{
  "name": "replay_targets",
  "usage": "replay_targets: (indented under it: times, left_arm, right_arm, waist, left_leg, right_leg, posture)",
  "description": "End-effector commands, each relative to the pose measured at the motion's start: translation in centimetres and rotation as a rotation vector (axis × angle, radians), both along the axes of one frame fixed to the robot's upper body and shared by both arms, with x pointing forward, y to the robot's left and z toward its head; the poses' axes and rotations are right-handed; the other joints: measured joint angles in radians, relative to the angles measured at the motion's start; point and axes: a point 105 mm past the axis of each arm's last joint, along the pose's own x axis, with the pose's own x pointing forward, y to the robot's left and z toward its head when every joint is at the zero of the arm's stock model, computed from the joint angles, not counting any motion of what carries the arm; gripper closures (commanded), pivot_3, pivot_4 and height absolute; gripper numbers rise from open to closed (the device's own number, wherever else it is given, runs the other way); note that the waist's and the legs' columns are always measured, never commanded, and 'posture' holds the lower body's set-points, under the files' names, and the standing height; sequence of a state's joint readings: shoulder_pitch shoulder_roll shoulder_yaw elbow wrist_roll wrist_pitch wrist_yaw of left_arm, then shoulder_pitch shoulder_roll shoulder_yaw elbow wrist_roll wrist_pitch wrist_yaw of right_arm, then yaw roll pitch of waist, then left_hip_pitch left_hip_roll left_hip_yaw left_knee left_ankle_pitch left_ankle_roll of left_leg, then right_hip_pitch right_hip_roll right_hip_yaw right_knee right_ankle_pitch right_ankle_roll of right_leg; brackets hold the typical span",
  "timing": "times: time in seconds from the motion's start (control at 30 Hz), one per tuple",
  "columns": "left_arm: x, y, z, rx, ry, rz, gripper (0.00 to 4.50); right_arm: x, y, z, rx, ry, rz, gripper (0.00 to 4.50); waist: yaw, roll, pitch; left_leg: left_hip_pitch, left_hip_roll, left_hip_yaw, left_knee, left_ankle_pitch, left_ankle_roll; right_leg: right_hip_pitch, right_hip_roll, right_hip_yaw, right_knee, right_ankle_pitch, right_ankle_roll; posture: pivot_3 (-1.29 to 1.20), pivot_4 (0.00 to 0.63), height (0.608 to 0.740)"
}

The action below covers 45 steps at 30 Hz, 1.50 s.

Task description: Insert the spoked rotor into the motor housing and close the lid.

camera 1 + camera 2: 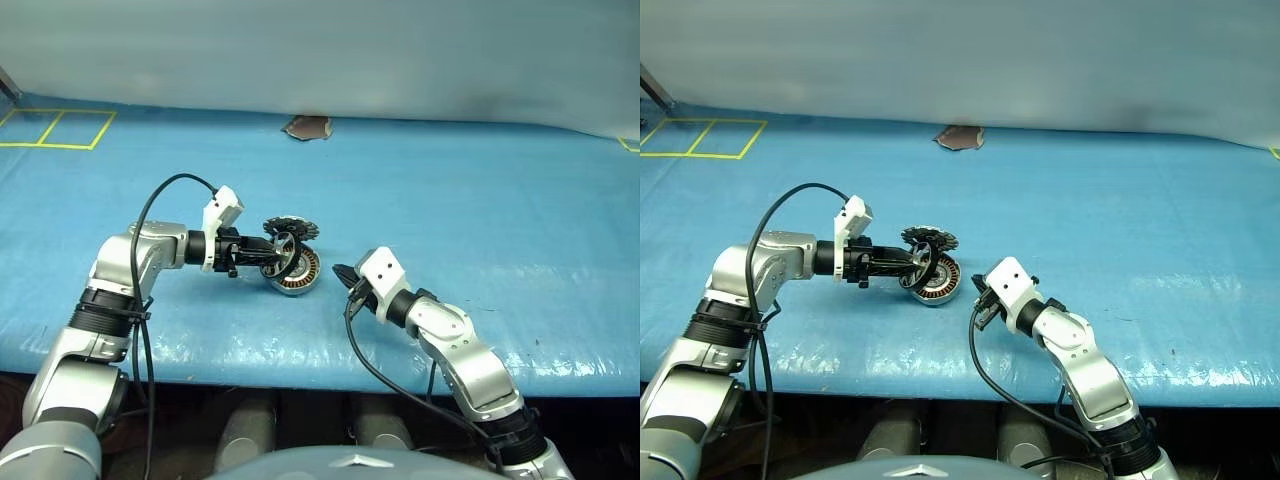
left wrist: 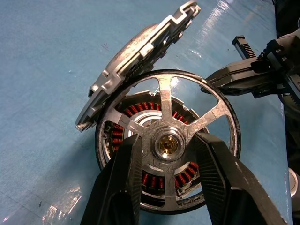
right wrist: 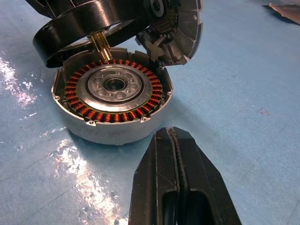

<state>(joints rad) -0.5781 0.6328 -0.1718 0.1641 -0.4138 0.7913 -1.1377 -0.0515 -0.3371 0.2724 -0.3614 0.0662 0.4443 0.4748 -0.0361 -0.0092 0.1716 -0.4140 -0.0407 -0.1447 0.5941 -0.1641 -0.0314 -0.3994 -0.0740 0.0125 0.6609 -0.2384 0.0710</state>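
Left claw (image 2: 168,185) grips the dark spoked rotor (image 2: 167,143) at its hub, tilted over the housing (image 3: 112,105), a round silver cup ringed with copper windings on the blue desk (image 1: 480,200). Right claw (image 3: 177,187), fingers pressed together and empty, sits just beside.

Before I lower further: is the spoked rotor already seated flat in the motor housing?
No: the spoked rotor hangs tilted above the motor housing, whose copper windings lie fully exposed.

No readable text, label, brand or number appears on anything here.
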Motion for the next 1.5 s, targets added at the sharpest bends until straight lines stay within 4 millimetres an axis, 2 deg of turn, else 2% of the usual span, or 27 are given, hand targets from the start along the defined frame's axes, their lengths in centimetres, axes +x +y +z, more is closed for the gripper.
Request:
replay_targets:
  times: [0.03, 0.67, 0.87, 1.13, 1.5]
  left_arm:
    - [0.4, -0.5, 1.0, -0.004, -0.045, -0.024, 2.74]
    - [0.6, -1.6, 1.2, 0.024, -0.052, -0.064, 2.74]
    - [0.3, -1.1, 1.3, 0.026, -0.036, -0.081, 2.74]
    - [0.1, -1.1, 2.5, -0.038, -0.021, -0.083, 2.74]
    - [-0.2, -1.0, 2.7, -0.075, 0.019, -0.088, 2.74]
  right_arm:
    - [-0.2, 0.3, 1.2, 0.030, -0.050, 0.016, 4.50]
    - [-1.6, 1.5, 1.3, 0.088, -0.045, 0.122, 4.50]
    - [-1.5, 1.3, 1.1, 0.082, -0.046, 0.113, 4.50]
    - [-1.3, 1.4, 1.0, 0.078, -0.045, 0.109, 4.50]
    - [-1.3, 1.2, 0.9, 0.074, -0.046, 0.096, 4.50]
  waist:
    - [0.000, 0.000, 0.000]
    - [0.000, 0.000, 0.000]
    - [0.000, 0.000, 0.000]
    - [0.000, 0.000, 0.000]
    - [0.000, 0.000, 0.000]
  left_leg:
    - [0.000, 0.000, 0.000, 0.000, 0.000, 0.000]
    - [0.000, 0.000, 0.000, 0.001, 0.000, 0.000]
    - [0.000, 0.000, 0.000, 0.001, 0.000, 0.000]
    - [0.000, 0.000, 0.000, 0.001, 0.000, 0.000]
    - [0.000, 0.000, 0.000, 0.001, 0.000, 0.000]
  right_leg:
    - [0.000, 0.000, 0.000, 0.000, 0.000, 0.000]
    - [0.001, 0.000, 0.000, 0.000, 0.000, 0.001]
    - [0.001, 0.000, 0.000, 0.000, 0.000, 0.001]
    - [0.001, 0.000, 0.000, 0.000, 0.000, 0.001]
    - [0.001, 0.000, 0.000, 0.001, 0.000, 0.001]
  posture:
    - [0.00, 0.150, 0.740]
    - [0.00, 0.150, 0.740]
    - [0.00, 0.150, 0.740]
    - [0.00, 0.150, 0.740]
    - [0.00, 0.150, 0.740]
